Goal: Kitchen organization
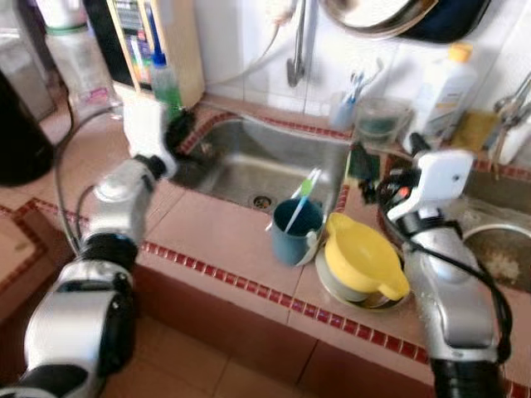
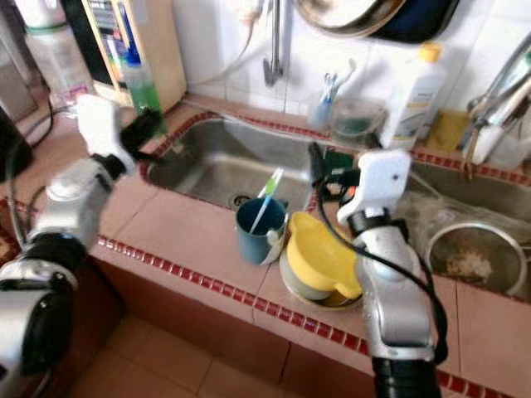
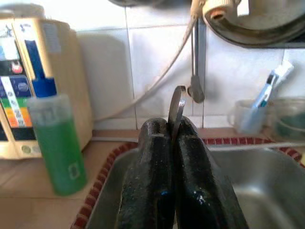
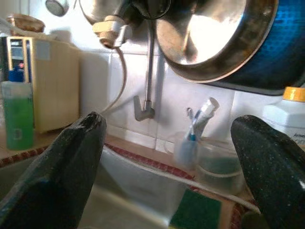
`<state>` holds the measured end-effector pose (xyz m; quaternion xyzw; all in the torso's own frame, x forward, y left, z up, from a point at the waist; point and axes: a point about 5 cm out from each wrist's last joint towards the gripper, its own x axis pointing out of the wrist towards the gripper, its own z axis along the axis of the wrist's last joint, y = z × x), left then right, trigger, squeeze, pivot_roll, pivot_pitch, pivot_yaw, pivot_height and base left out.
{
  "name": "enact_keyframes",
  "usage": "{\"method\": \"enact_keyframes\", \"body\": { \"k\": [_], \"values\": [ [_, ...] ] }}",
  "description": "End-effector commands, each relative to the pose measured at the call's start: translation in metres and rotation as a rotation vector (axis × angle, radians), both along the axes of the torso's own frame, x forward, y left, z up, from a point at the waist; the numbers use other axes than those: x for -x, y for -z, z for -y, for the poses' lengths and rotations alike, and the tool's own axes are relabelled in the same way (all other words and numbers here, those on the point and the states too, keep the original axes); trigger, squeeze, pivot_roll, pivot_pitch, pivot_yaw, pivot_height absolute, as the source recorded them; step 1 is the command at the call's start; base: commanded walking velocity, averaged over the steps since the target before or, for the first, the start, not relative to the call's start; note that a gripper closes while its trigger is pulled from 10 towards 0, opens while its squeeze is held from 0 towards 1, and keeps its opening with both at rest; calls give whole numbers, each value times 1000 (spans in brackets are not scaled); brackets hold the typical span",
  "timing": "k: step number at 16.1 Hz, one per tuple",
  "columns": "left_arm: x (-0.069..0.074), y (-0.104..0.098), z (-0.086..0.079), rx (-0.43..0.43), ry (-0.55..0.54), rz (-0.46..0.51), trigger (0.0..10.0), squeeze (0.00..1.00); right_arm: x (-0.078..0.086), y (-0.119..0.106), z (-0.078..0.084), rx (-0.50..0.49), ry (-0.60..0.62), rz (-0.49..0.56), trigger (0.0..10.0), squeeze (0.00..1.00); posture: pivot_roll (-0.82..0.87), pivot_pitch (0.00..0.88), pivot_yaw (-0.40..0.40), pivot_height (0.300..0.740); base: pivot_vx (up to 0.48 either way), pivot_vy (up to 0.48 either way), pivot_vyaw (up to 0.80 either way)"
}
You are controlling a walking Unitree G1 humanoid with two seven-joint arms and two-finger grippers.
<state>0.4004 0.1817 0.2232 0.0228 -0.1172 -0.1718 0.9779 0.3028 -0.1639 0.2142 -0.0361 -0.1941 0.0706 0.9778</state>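
My left gripper (image 1: 177, 129) hovers over the left rim of the steel sink (image 1: 249, 170), beside a green soap bottle (image 1: 167, 84). In the left wrist view its fingers (image 3: 190, 157) are pressed together on a thin curved metal utensil (image 3: 177, 106) that sticks up between them. My right gripper (image 2: 319, 168) hangs at the sink's right rim with its fingers spread wide and nothing between them (image 4: 167, 122). On the tiled counter in front stand a blue cup (image 1: 295, 232) holding a green-and-white stick, and a yellow jug (image 1: 363, 259) lying on a bowl.
A tap pipe (image 4: 148, 62) and a hanging pan (image 4: 214, 38) are on the tiled back wall. A clear cup with toothbrushes (image 4: 190, 143), a green sponge (image 4: 198, 211) and a white bottle (image 1: 444, 87) line the ledge. A strainer (image 2: 471, 257) sits at right.
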Motion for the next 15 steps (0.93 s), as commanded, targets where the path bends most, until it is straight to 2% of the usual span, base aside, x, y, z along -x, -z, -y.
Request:
{"method": "enact_keyframes", "body": {
  "k": [1, 6, 8, 11, 15],
  "values": [
    [-2, -6, 13, -8, 42, 18, 10000, 0, 0, -3, 6, 0, 19, 9, 10000, 0, -236, 0, 48, 740, 259, 0, 0],
    [-2, -7, 14, -7, 55, 18, 10000, 0, -1, -3, 5, 13, 12, 13, 10000, 0, -237, 0, 49, 740, 254, 0, 0],
    [-2, -7, 14, -5, 60, 16, 10000, 0, -2, -5, 10, 19, 21, 14, 10000, 0, -239, 0, 51, 740, 253, 0, 0],
    [-3, -8, 16, 6, 64, 11, 10000, 0, -4, -9, 18, 14, 37, 11, 10000, 0, -241, 0, 52, 740, 0, 0, 0],
    [-4, -4, 22, -31, 89, -26, 10000, 0, -6, -9, 27, -9, 50, -80, 10000, 0, -255, 0, 62, 740, 0, 0, 0]
  ]
}}
